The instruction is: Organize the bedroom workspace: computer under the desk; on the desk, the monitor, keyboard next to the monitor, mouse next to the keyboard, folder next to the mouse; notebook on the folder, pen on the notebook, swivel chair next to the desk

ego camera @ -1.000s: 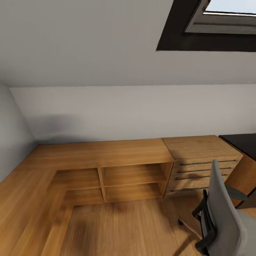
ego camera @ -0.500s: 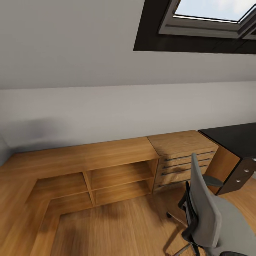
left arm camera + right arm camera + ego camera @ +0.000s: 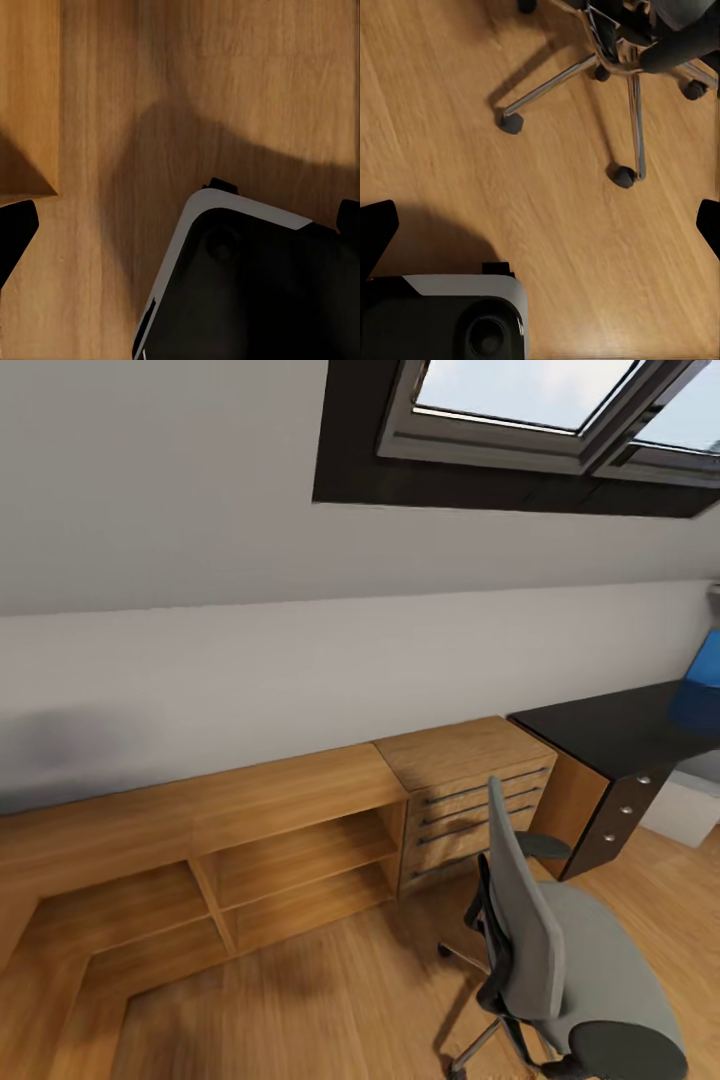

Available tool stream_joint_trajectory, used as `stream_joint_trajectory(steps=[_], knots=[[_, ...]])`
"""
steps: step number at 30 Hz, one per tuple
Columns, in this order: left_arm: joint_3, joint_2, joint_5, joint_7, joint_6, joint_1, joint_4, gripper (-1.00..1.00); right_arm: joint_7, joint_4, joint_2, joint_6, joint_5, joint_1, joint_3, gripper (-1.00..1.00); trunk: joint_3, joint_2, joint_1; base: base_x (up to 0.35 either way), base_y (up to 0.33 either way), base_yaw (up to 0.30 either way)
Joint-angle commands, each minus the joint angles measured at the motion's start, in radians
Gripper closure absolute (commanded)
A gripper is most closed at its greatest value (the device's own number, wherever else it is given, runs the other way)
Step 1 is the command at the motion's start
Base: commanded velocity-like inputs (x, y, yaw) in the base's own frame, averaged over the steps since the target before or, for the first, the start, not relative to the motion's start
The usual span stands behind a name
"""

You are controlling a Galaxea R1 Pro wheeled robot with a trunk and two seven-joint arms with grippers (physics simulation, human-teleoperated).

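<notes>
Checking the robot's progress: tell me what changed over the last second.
The head view swung right; the furniture itself did not move. More of the desk and skylight now shows, and a blue object has appeared at the desk's far end. The swivel chair and wooden drawer chest stayed put.

one swivel chair [image 3: 560, 950], one desk [image 3: 610, 730]

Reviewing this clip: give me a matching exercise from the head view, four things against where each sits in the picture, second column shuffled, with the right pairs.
Things:
1. skylight
2. swivel chair
3. desk
4. open wooden shelf unit

Places:
A. lower right, on the plank floor
B. top, in the sloping wall
C. lower left of centre, against the wall
D. right edge, beside the wooden drawer chest

Pairs: 1-B, 2-A, 3-D, 4-C
</notes>
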Motion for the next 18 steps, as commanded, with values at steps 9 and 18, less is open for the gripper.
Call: stream_joint_trajectory(steps=[9,18], knots=[[-0.009,0.000,0.001,0.007,-0.001,-0.001,-0.001,-1.00,-0.007,0.002,0.001,-0.001,-0.001,-0.001,0.008,-1.00,-0.001,-0.002,0.001,0.000,0.000,-0.274],[-0.009,0.000,0.000,0.007,-0.001,0.000,-0.001,-1.00,-0.007,0.002,0.001,-0.001,-0.001,-0.001,0.008,-1.00,0.002,-0.002,0.001,0.000,0.000,-0.269]])
